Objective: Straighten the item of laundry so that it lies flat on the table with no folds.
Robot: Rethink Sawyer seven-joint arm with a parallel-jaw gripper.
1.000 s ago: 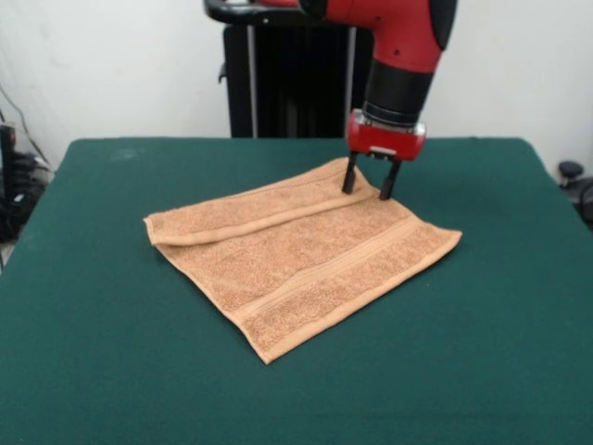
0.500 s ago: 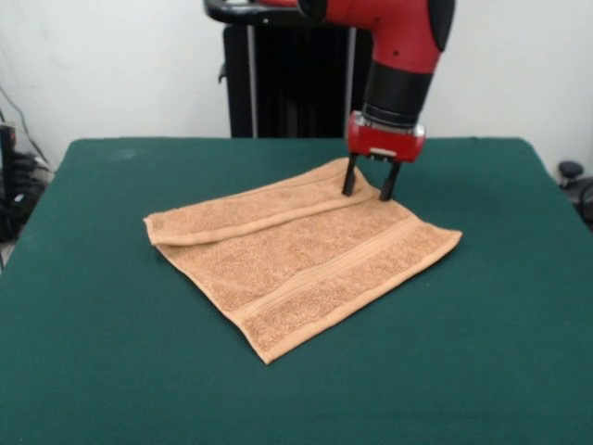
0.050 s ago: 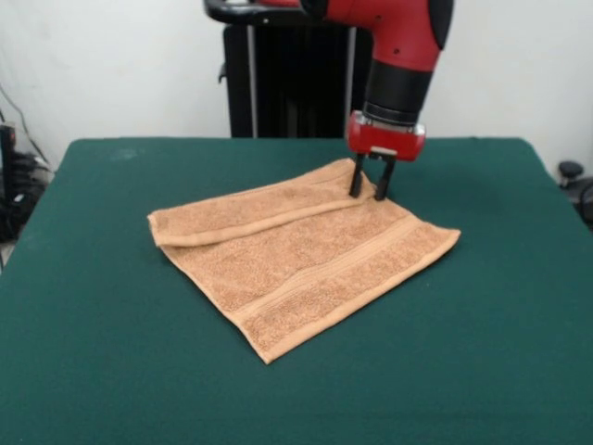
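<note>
Where the table comes closest to the camera, its dark green surface is bare, and the first thing met going back is the near corner of the item of laundry, an orange-tan terry hand towel lying a little right of the table's middle and turned so that its corners point toward the camera, to the left and to the right. A woven band stripe runs just inside the near-right edge, parallel to the hem, and the broad middle of the cloth lies flat on the felt. Further back the towel is not flat: its far-left edge is doubled over onto itself in a long narrow flap that runs from the rounded left corner up to the far corner, with a soft rolled lip along the fold. At that far corner the gripper stands upright, its two dark jaws standing apart with their tips at the folded hem, the cloth bunched slightly around their tips. Above the jaws sit a red block, a black collar and the red arm coming down from the top edge. Behind the table stand a black pedestal and a pale wall, and some dark cables hang at the far left.
</note>
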